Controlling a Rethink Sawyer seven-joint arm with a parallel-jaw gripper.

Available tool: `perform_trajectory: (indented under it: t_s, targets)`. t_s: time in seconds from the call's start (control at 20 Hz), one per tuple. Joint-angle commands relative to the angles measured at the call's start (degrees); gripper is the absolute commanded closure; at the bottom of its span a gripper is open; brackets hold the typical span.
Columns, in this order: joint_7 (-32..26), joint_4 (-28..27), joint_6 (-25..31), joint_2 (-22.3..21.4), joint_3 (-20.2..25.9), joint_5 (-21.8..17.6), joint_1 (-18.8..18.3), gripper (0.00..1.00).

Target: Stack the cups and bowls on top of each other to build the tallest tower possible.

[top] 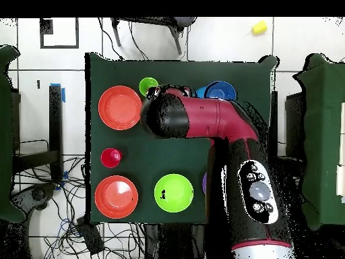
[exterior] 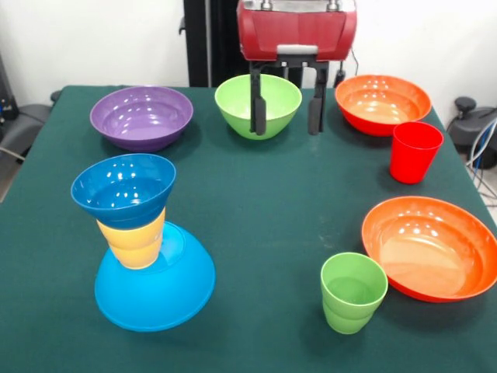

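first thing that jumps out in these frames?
The tower at the front view's lower left: a large light-blue bowl upside down, a yellow cup on it, and a small dark blue bowl perched upright on top. Next, the red arm's end effector hanging open and empty high over the near part of the table. The remaining bowls and cups sit loose around the green table.

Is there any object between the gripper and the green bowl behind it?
Nothing visible stands between them. The gripper hangs open well nearer the front camera than the green bowl, one finger seen in front of the bowl's inside, the other beside its rim. The purple bowl and orange bowl sit off to either side.
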Motion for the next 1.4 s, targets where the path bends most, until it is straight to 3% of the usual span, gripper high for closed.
perform_trajectory:
  t_s: [0.05, 0.35, 0.7, 1.0, 1.2, 1.4]
  targets:
    - [7.07, -1.83, -2.27, 3.23, 0.43, 0.34, 0.94, 0.0]
    - [10.73, -8.68, -1.96, 9.52, -3.56, 0.3, 4.99, 0.0]
    - [13.72, -23.22, 6.43, 16.59, -8.06, 3.68, 10.24, 0.0]
    - [10.01, -31.71, 9.81, 23.33, -8.47, 4.27, 10.08, 0.0]
    - [6.34, -33.32, 9.24, 24.3, -8.16, 2.95, 9.08, 0.0]
    - [4.78, -34.24, 10.81, 24.3, -11.08, 0.76, 9.61, 0.0]
